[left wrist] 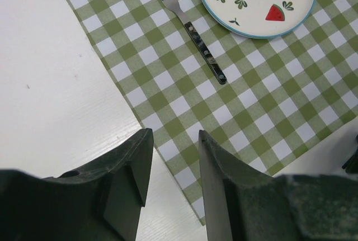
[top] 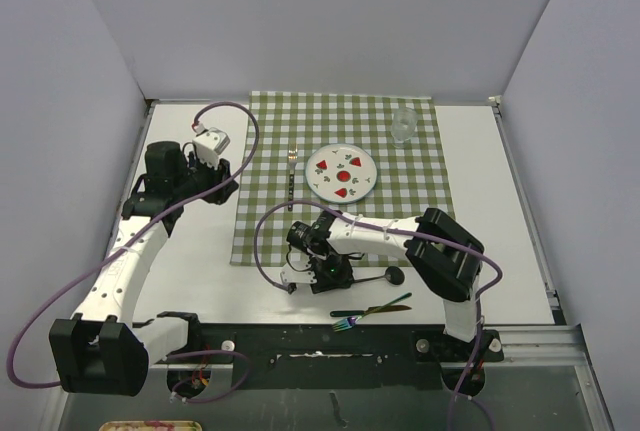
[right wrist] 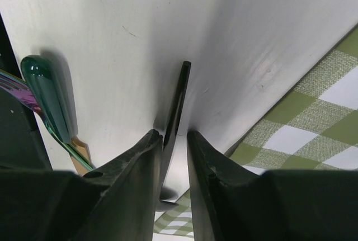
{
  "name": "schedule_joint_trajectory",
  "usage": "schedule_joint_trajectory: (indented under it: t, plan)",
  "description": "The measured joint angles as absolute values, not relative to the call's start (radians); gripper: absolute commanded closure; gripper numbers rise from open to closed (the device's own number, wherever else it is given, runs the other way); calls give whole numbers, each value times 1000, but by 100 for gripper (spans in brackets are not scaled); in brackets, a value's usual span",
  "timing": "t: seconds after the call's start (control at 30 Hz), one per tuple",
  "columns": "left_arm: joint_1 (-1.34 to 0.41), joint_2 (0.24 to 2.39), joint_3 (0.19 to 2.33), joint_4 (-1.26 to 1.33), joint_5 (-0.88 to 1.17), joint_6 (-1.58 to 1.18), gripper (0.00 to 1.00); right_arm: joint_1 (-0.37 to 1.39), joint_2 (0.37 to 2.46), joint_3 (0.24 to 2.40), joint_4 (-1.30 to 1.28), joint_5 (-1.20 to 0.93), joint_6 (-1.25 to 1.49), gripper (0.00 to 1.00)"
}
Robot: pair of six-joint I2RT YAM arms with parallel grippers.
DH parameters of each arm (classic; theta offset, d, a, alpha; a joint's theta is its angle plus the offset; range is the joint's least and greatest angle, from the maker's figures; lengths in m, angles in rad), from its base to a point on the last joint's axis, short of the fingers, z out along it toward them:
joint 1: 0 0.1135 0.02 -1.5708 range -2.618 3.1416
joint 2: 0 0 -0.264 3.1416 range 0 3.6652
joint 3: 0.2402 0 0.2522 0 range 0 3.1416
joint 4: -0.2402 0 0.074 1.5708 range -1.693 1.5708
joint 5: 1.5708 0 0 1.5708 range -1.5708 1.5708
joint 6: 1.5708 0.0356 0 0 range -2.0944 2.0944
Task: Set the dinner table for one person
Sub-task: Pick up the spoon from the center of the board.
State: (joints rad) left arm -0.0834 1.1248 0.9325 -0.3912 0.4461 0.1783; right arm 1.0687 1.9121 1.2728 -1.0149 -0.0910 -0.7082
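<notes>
right fingers (right wrist: pixel 134 179): closing on black spoon (right wrist: pixel 179 90) handle | left fingers (left wrist: pixel 126 179): apart, empty | spoon likely light, stiff, slick; hold mid-handle

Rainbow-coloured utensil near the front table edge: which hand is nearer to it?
Right. The right hand sits close beside the utensil; the left hand hovers far off, over the cloth's left edge.

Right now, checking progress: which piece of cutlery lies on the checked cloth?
The fork, left of the plate; the iridescent piece and the black-handled one sit off the checked cloth, over the dinner table.
</notes>
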Motion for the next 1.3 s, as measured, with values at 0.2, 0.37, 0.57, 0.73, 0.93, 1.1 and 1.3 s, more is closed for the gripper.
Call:
schedule_joint_trajectory:
  t: [0.2,0.37,0.57,0.73,0.93,1.1,1.3]
  plan:
    - [-83,1125,925,-391,450,180,65,1069,1927,1290,-1024,-86,-701,85]
    - [-83,1125,924,-390,451,183,74,1071,1936,1303,-1031,-88,-694,96]
    - [-83,1125,918,-386,451,188,76,1076,1960,1337,-1057,-87,-684,100]
    - [-83,1125,918,-384,452,188,76,1078,1961,1372,-1079,-91,-670,100]
    - [-83,1126,918,-384,454,189,76,1089,1960,1445,-1121,-105,-646,100]
    - [-83,1129,920,-385,461,193,76,1089,1956,1483,-1156,-109,-636,100]
    - [-83,1134,939,-402,469,196,76,1088,1935,1506,-1186,-109,-628,100]
